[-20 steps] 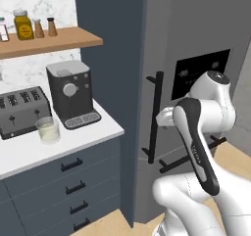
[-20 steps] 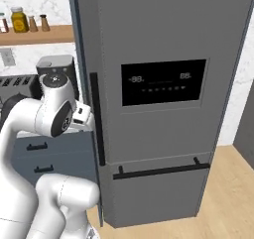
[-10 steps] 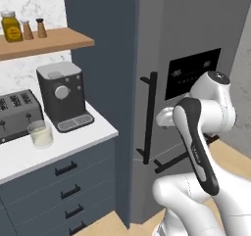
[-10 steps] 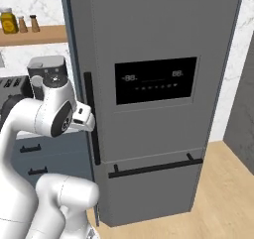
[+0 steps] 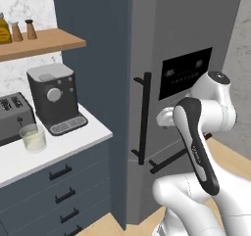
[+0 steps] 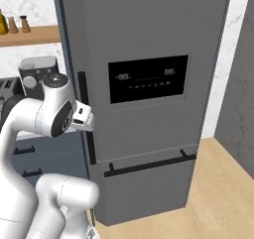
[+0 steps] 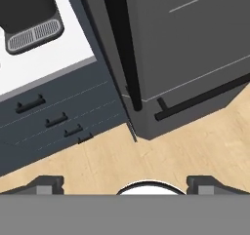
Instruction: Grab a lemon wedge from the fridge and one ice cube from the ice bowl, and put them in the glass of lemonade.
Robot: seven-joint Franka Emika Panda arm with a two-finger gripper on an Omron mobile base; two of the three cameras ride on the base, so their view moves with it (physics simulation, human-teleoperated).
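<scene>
Before the closed fridge point(image 6: 149, 84), the gripper point(image 7: 125, 180) hangs with fingers spread wide, grasping nothing
Left of the fridge, the glass of lemonade point(image 5: 33, 137) stands on the white counter point(image 5: 59, 149), between the toaster point(image 5: 12, 117) and the coffee machine point(image 5: 54, 98); wooden floor point(image 7: 146, 156) lies below the hand

Glossy white rounded arm point(image 5: 196, 132) with dark joint bands and caps

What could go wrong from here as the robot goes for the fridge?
The fridge is shut, so the lemon wedge inside can't be reached until its long vertical handle is pulled. The gripper points at the floor, fingers spread, not lined up with that handle; a misjudged reach might bump the door. The glass of lemonade sits near the counter edge.
</scene>
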